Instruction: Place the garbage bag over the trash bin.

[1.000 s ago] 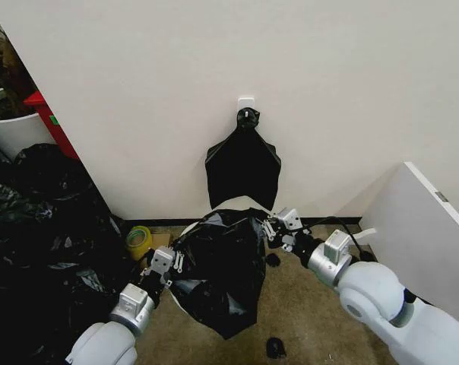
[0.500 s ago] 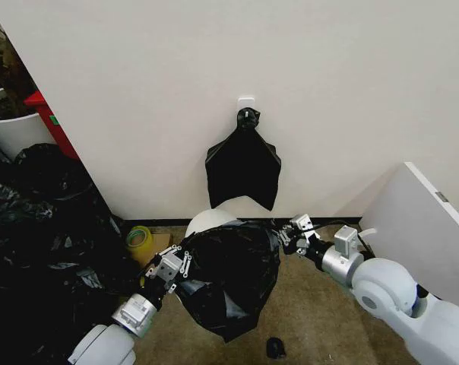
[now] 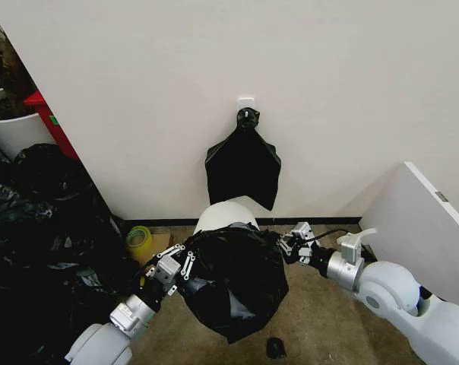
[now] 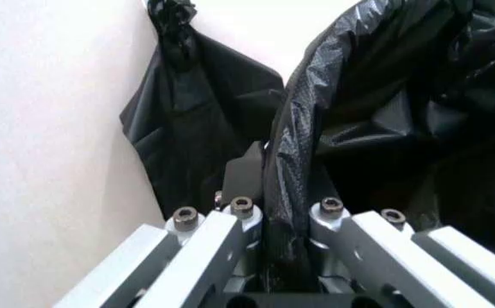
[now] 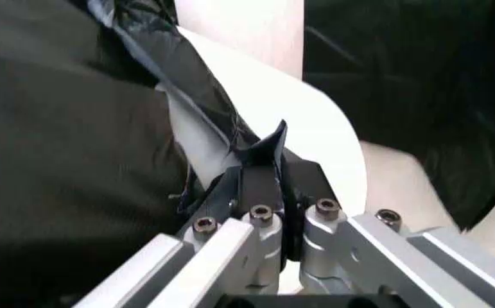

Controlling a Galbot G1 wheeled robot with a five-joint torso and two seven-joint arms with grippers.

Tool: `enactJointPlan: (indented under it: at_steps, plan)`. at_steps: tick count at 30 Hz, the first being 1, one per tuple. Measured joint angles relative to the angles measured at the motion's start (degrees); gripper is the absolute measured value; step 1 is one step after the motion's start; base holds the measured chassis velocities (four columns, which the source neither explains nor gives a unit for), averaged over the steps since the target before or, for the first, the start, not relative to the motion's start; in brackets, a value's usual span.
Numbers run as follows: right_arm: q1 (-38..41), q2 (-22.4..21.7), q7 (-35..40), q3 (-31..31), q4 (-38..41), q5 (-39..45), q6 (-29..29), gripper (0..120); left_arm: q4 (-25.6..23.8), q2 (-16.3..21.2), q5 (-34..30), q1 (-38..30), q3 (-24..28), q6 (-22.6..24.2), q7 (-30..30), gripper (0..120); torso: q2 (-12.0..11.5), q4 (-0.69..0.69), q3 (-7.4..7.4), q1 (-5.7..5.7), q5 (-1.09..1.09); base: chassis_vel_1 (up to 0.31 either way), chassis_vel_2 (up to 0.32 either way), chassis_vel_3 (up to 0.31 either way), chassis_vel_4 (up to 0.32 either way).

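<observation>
a: head view first. where's the bag (image 3: 233, 285) against the bin (image 3: 226, 213)?

b: the bin stands at the wall, its white far side rising above the black plastic. the bag hangs on the near side, stretched between the two grippers and partly covering the bin's front.

a: and the grippers?

b: left gripper (image 3: 171, 268) clamps the bag's edge on the bin's left, right gripper (image 3: 294, 245) clamps it on the bin's right. both wrist views show plastic pinched between narrow jaws.

a: so which way does the mouth have to go?

b: away from the robot, toward the wall, i'd judge. the uncovered rim lies beyond both grippers, about equally far from each, so neither arm leads.
</observation>
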Motion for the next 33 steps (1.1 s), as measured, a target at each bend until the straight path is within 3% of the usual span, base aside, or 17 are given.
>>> enactJointPlan:
  at_steps: [4, 11, 20, 30, 33]
  plan:
    - [-0.15, 0.89, -1.95, -0.12, -1.41, -2.71, 4.07, 0, 0.3, -0.4, -1.37, -0.02, 0.37, 0.66, -0.28, 3, 0.0, 0.01, 0.0, 0.0, 0.0, 0.0, 0.0, 0.0, 0.0]
    - [-1.18, 1.2, -3.02, 0.28, -1.31, -4.33, 5.18, 0, 0.5, -1.01, -3.83, -0.69, 0.56, 3.94, -2.38, 3, 0.0, 0.0, 0.0, 0.0, 0.0, 0.0, 0.0, 0.0, 0.0]
    - [-2.42, 0.98, -1.33, 3.41, -0.26, 1.82, 2.51, 36, 1.36, -1.19, -7.64, -1.22, -0.23, 7.19, -4.55, 3, 0.0, 0.0, 0.0, 0.0, 0.0, 0.0, 0.0, 0.0, 0.0]
    - [-5.28, 1.16, 0.97, 10.77, 0.83, 10.63, -0.65, 66, 1.38, -1.64, -10.2, -1.18, -0.71, 10.54, -7.62, 3, 0.0, 0.0, 0.0, 0.0, 0.0, 0.0, 0.0, 0.0, 0.0]
    - [-9.52, 2.63, 9.14, 15.94, 5.54, 11.95, -5.31, 83, 0.82, -2.91, -13.53, -1.2, -0.74, 15.01, -12.37, 3, 0.0, -0.01, 0.0, 0.0, -0.01, 0.0, 0.0, 0.0, 0.0]
